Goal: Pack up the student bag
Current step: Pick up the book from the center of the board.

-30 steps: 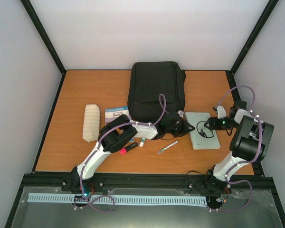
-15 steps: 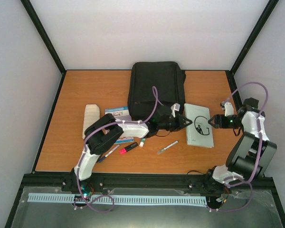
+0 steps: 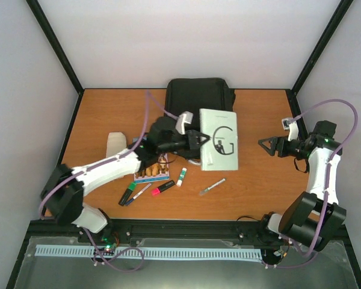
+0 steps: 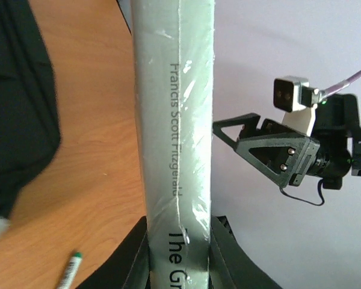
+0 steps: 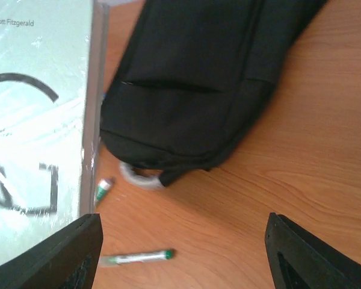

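The student bag [image 3: 198,96] is a large black backpack lying flat at the back middle of the table. My left gripper [image 3: 197,141] is shut on a pale green book [image 3: 219,139] and holds it in the air over the bag's near end. In the left wrist view the book's spine [image 4: 174,114] stands clamped between both jaws of the left gripper [image 4: 179,259], with the bag [image 4: 18,108] at the left. My right gripper [image 3: 268,145] hangs open and empty to the right of the book. Its wrist view shows the right gripper [image 5: 185,244], the bag [image 5: 198,72], its grey loop handle [image 5: 141,177] and the book [image 5: 36,120].
A rolled beige cloth [image 3: 114,143] and a blue booklet [image 3: 154,171] lie at the left under my left arm. A green marker [image 3: 127,194], a red highlighter [image 3: 162,188], a glue stick [image 3: 182,176] and a pen [image 3: 212,186] are scattered along the front.
My left arm has lifted the book off the table and swung it left over the bag's near end. The right gripper has risen and opened wider.
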### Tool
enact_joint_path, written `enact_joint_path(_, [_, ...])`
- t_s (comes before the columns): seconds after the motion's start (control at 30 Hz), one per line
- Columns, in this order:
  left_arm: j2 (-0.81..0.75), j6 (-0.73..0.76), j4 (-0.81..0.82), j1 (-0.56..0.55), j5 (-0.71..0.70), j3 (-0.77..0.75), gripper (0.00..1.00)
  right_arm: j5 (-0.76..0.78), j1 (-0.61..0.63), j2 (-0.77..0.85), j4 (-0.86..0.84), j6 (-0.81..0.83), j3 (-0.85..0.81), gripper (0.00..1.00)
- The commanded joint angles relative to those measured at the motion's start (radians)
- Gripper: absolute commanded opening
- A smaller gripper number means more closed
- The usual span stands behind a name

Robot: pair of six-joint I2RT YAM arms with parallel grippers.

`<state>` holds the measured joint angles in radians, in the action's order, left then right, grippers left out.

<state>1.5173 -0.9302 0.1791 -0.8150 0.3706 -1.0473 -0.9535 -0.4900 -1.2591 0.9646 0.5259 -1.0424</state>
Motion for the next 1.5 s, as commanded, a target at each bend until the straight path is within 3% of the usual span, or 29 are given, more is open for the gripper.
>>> enact_joint_path(0.0, [-0.173,0.115,-0.007,0.108,0.069,0.037,0.01,-0.235,0.038,-0.033,-0.019,-0.095,-0.02,0.76])
enact_joint_path(0.23, [-0.256,0.171,-0.066,0.282,0.23,0.017,0.01,-0.301,0.301,-0.154,-0.105,-0.191,-0.185,0.77])
enact_joint_path(0.43, [-0.235,0.068,0.099,0.37,0.37,0.022,0.01,-0.384,0.434,-0.19,-0.331,-0.374,-0.162,0.77])
enact_joint_path(0.57, [-0.216,0.004,0.203,0.373,0.456,0.016,0.01,-0.39,0.458,-0.15,-0.367,-0.354,-0.093,0.82])
enact_joint_path(0.87, [-0.192,-0.094,0.37,0.373,0.481,0.046,0.01,-0.45,0.458,-0.128,-0.457,-0.427,-0.009,0.92])
enact_joint_path(0.93, [-0.174,-0.126,0.422,0.373,0.475,0.056,0.01,-0.541,0.459,-0.148,-0.411,-0.384,-0.009,0.93])
enact_joint_path(1.07, [-0.143,-0.157,0.49,0.374,0.463,0.065,0.01,-0.72,0.458,-0.26,0.091,0.156,-0.129,0.99])
enact_joint_path(1.1, [-0.133,-0.166,0.502,0.373,0.463,0.065,0.01,-0.735,0.458,-0.272,0.154,0.209,-0.144,0.99])
enact_joint_path(1.47, [-0.054,-0.185,0.536,0.322,0.455,0.017,0.01,-0.702,0.458,-0.296,0.083,0.067,-0.161,0.98])
